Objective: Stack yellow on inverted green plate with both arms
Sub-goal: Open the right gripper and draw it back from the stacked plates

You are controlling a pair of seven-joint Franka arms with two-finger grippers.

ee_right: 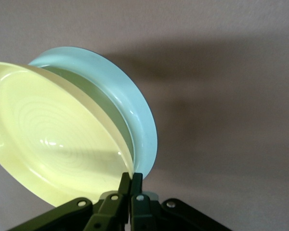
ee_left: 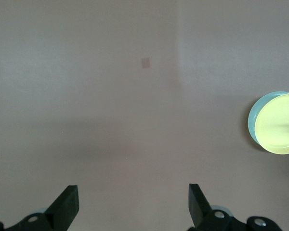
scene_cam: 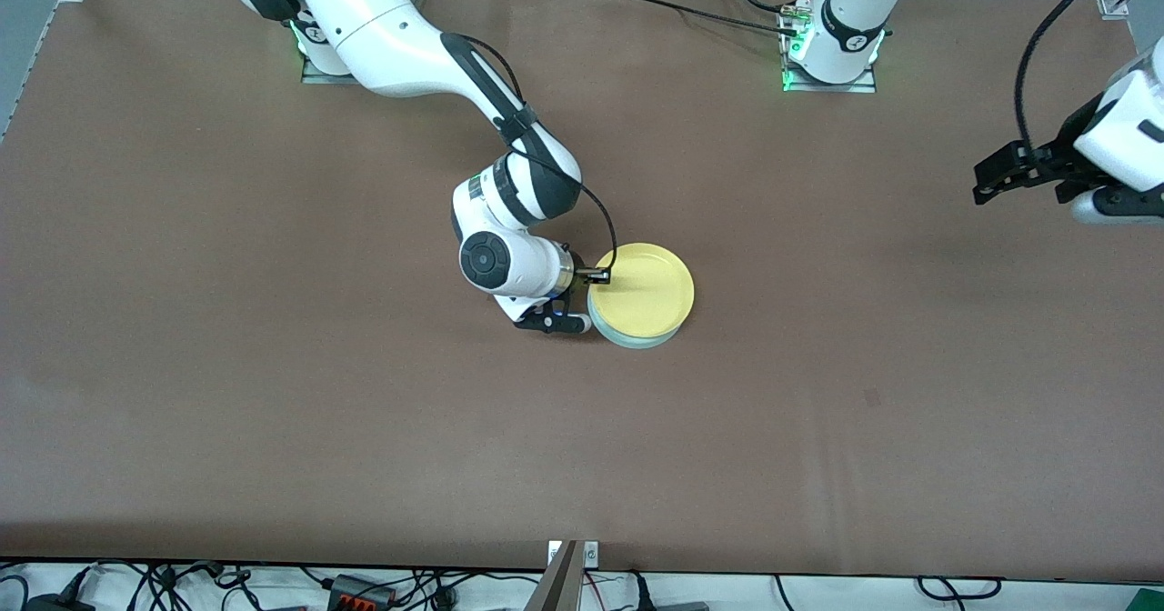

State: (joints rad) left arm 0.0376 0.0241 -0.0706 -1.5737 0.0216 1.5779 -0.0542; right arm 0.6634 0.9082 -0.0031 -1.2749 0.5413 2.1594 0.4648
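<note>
Green plate mid-worktop, upside down, yellow plate resting on it, slightly off-centre. Right pincer clamped on yellow rim; release left, I judge. Left pincer spread wide, empty, waiting over worktop edge.

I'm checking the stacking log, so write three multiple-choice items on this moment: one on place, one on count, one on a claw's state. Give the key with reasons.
1. Where is the yellow plate?
A. On the green plate
B. Alone beside the green plate
C. In the left claw

2. How many plates are on the table?
A. One
B. Two
C. Three

3. How is the right claw?
A. Wide open over bare table
B. Shut on the yellow plate's rim
C. Out of view

Key: 1 A, the green rim shows under the yellow plate. 2 B, only one yellow and one green appear. 3 B, its fingers pinch the yellow rim in the right wrist view; the left claw waits open over bare table toward the left arm's end.
</note>
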